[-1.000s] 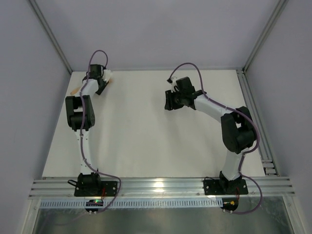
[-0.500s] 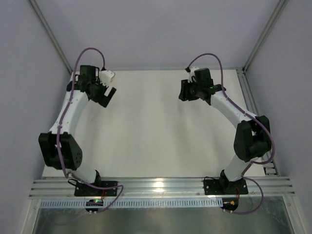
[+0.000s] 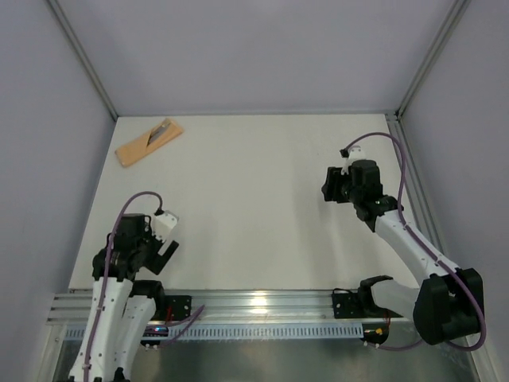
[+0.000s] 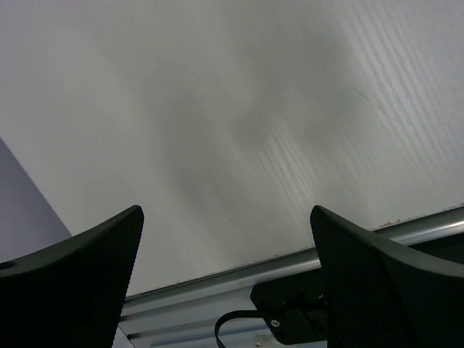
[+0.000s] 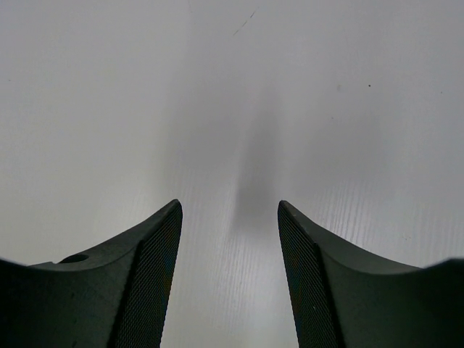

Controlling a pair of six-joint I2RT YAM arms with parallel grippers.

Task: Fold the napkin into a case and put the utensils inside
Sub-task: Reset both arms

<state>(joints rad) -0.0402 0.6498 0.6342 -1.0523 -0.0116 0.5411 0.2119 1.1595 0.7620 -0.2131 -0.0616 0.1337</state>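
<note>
- The case (image 3: 141,150) lies flat at the table's (image 3: 254,207) far left corner. The utensils (image 3: 159,133) show as a silver tip, possibly both tucked in.
- Left gripper (image 4: 226,217): spread, empty, near its base, likely parked because the job looks done.
- Right gripper (image 5: 230,210): spread, empty, over bare table.

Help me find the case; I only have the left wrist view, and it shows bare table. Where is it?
Observer: The case lies at the far left corner of the table, well away from your left gripper at the near left edge.
Operator: Are the utensils in it?
Observer: A slim grey tip shows at its far end; it is too small to tell which utensil.
Operator: Is the right gripper carrying anything?
Observer: No. The right gripper is open and empty, over the table's right side.
</note>
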